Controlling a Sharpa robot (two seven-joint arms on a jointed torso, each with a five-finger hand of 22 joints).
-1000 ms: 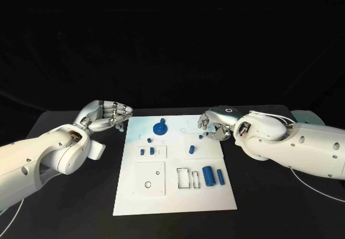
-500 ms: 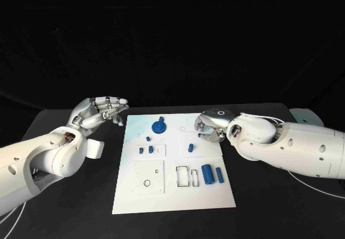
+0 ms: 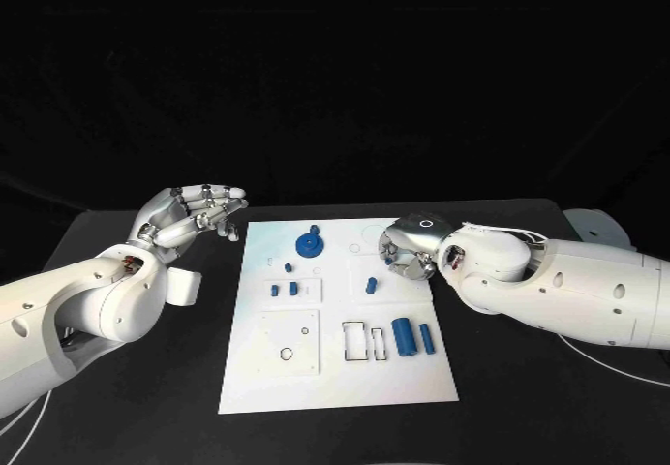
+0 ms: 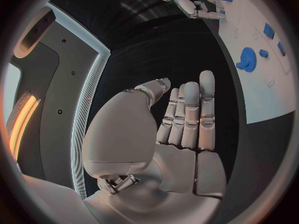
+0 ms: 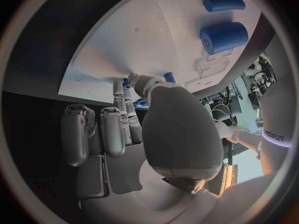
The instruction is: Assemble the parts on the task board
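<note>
Two hands frame the white board (image 3: 335, 320) from above: the left hand (image 3: 196, 215) hovers off its far-left corner, fingers apart, holding nothing. The right hand (image 3: 408, 254) hangs over the far-right edge, nearer the blue peg (image 3: 372, 286).

At the right wrist, whether the fingers (image 5: 124, 97) pinch anything I cannot tell.

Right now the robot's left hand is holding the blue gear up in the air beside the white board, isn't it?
Not quite. The left hand is up in the air beside the board, but it holds nothing; the left wrist view shows its fingers straight and bare. The head view shows the blue gear lying on the board.
</note>
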